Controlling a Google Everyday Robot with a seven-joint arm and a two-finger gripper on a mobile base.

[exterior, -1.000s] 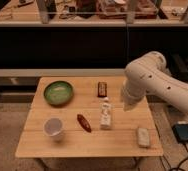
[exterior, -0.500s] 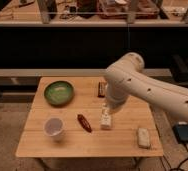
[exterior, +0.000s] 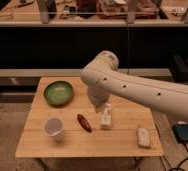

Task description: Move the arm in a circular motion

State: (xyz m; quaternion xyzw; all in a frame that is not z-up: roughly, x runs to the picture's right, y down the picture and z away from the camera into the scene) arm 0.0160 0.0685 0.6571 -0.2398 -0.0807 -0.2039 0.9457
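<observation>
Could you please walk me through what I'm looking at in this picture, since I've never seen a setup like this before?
The big cream-white tube reaching in from the right is the arm of a mobile robot. There is only one picture, looking down at the table from in front and above; where that camera sits is not known. At the arm's tip, hanging just over the middle of the wooden table, is its claw, a two-finger grasping part. It is partly open, and something appears to be held in it.

On the table lie a green bowl at the back left, a pale cup at the front left, a reddish-brown oblong item in the middle, a small white bottle-like item just below the claw, and a pale block at the front right. The arm is moving level across the table, toward the left.
</observation>
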